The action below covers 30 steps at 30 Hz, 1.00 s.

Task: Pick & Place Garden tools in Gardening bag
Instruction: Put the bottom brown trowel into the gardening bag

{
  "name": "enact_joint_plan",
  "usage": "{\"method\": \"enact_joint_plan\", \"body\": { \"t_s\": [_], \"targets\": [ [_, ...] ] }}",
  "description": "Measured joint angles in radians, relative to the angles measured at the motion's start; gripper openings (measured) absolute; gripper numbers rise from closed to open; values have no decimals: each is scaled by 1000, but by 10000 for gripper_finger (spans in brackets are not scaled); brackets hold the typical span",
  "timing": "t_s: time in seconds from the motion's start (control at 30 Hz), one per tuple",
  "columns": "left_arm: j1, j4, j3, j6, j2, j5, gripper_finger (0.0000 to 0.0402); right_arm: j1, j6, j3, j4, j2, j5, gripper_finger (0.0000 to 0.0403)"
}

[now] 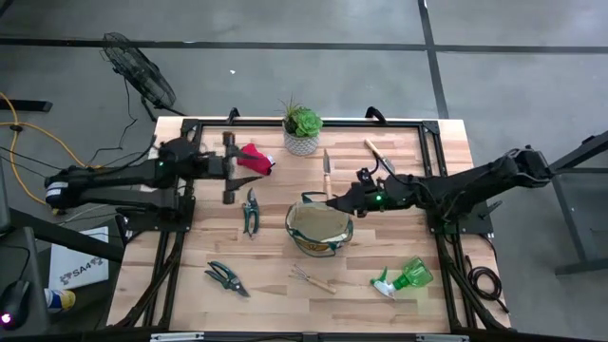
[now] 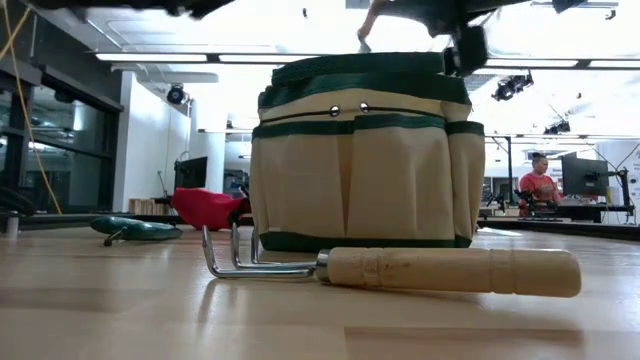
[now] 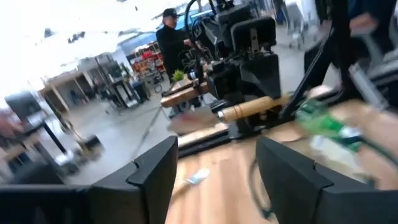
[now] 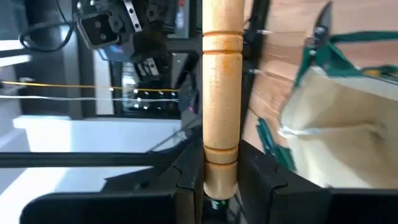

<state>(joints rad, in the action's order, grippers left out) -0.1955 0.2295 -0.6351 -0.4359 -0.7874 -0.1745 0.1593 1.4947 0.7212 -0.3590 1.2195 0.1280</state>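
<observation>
My right gripper [image 1: 334, 200] is shut on a wooden-handled trowel [image 1: 326, 173] just above the far rim of the gardening bag [image 1: 320, 226], a tan tote with green bands that stands at the table's middle. My left gripper [image 1: 226, 167] is open and empty, beside the red glove [image 1: 255, 157] at the far left. A second trowel [image 1: 377, 154] lies at the far right. The hand rake [image 1: 312, 277] lies in front of the bag, and also shows in the low view [image 2: 400, 268]. My right gripper pinches the trowel's wooden handle near its butt end [image 4: 220, 152] between its two fingers. The fingers come level from the table's right and lie across the handle. The trowel is lifted clear and sticks out toward the table's far edge.
One pair of pruning shears [image 1: 250, 211] lies left of the bag and another [image 1: 226, 277] near the front left. The green spray bottle [image 1: 404, 278] lies at the front right. A succulent in a white pot [image 1: 302, 128] stands at the far edge.
</observation>
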Motion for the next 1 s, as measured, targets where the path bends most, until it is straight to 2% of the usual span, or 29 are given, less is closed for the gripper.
{"method": "enact_joint_plan", "body": {
  "t_s": [0.23, 0.47, 0.57, 0.73, 0.87, 1.0],
  "targets": [
    [2, -26, -175, -287, -222, 1, 214, -12, 8, 0, -120, 32, 4, 59],
    [64, -19, -266, -562, -358, 37, 214, -12, 27, 0, -198, 32, 29, 59],
    [107, 20, -276, -714, -410, 117, 214, -12, 51, 0, -199, 31, 30, 59],
    [165, 175, -276, -909, -512, 222, 214, -12, 73, 0, -199, 32, 22, 60],
    [193, 317, -277, -985, -591, 306, 214, -12, 71, 0, -199, 32, 16, 59],
    [198, 320, -309, -1031, -646, 348, 214, -12, 63, 0, -197, 32, 4, 59]
  ]
}}
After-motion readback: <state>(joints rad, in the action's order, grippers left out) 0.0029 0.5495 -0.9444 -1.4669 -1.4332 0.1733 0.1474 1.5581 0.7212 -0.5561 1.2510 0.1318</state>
